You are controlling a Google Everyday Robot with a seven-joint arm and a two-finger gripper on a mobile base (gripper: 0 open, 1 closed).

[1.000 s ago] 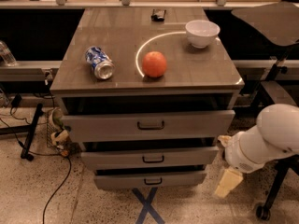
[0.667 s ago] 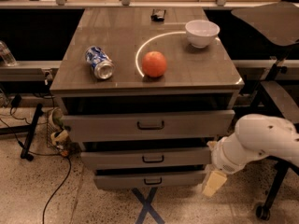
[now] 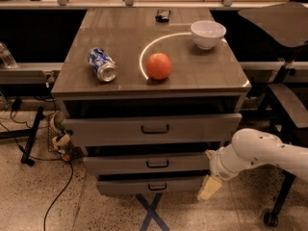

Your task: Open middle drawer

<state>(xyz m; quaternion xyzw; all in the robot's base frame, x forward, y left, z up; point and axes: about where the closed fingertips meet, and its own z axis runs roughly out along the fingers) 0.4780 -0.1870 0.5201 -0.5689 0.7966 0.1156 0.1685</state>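
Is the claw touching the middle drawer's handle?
No. The claw sits low, off the right end of the middle drawer, well apart from the handle at the front's centre.

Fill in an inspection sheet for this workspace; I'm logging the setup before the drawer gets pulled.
Surface: grey cabinet top, marked with a white arc, objects on it.
Job's things: middle drawer, bar handle free, nothing gripping it.
Clutter: can lying on its side, orange, white bowl, small dark object at the back.
Grippers: gripper low by the cabinet's right front corner, right of the handle.
Cables: black cable on the floor, left.
Surroundings: blue tape cross on the floor; bottle far left.
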